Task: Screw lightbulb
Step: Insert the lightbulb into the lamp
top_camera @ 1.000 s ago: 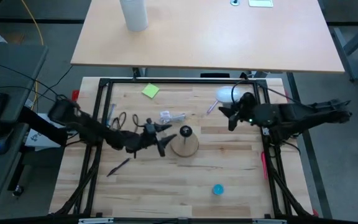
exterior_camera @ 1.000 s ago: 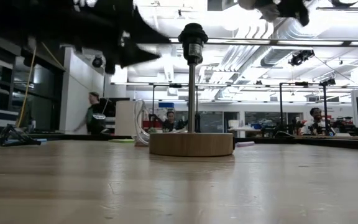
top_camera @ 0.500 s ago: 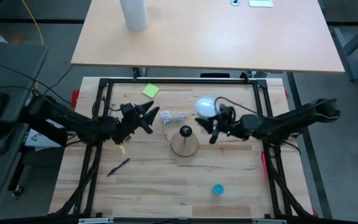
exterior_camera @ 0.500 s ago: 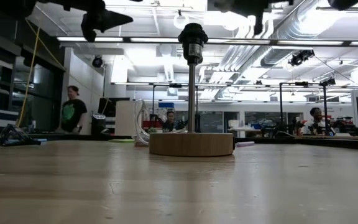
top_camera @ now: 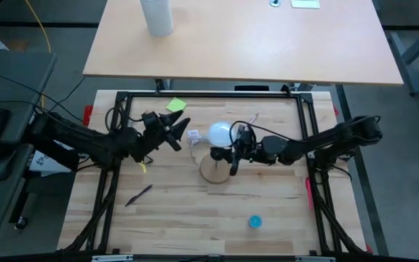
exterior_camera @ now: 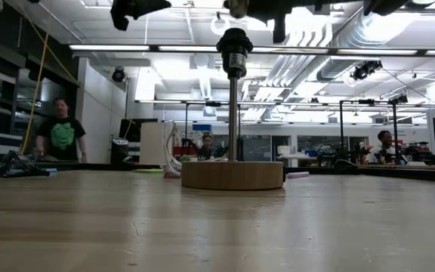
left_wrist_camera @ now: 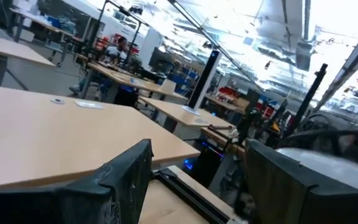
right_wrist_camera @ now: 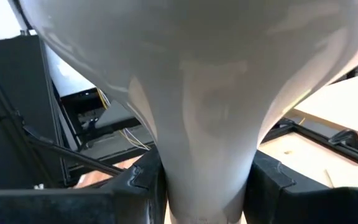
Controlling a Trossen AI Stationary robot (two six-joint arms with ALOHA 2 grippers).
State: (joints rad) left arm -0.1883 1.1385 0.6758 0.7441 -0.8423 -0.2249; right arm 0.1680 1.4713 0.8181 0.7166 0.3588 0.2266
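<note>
While the right arm reaches in from the table's right edge, stretched nearly level high above the wooden tabletop (top_camera: pixel 268 196), its right gripper (top_camera: pixel 236 151) pinches the white frosted lightbulb (top_camera: pixel 220 134) by its tapering neck. In the right wrist view the two dark fingers (right_wrist_camera: pixel 135 177) press against either side of that cone-shaped neck, with the round globe (right_wrist_camera: pixel 197 37) filling the picture above them. From overhead, the lightbulb hangs in the air just beside the lamp stand, a round wooden disc base (top_camera: pixel 215 172) with a thin upright post topped by a black socket (exterior_camera: pixel 234 47). The globe sits toward the table's far side of the socket, tilted away from the gripper. Whether the screw end touches the socket cannot be told.

The left arm comes in from the table's left side, bent at the elbow and raised, and its left gripper (top_camera: pixel 174 129) is held above the tabletop, well apart from the stand, with fingers (left_wrist_camera: pixel 126 177) spread wide and nothing between them. It points past the far side of the lightbulb. A yellow-green square sticky note (top_camera: pixel 176 106) lies near the far edge beyond it.
</note>
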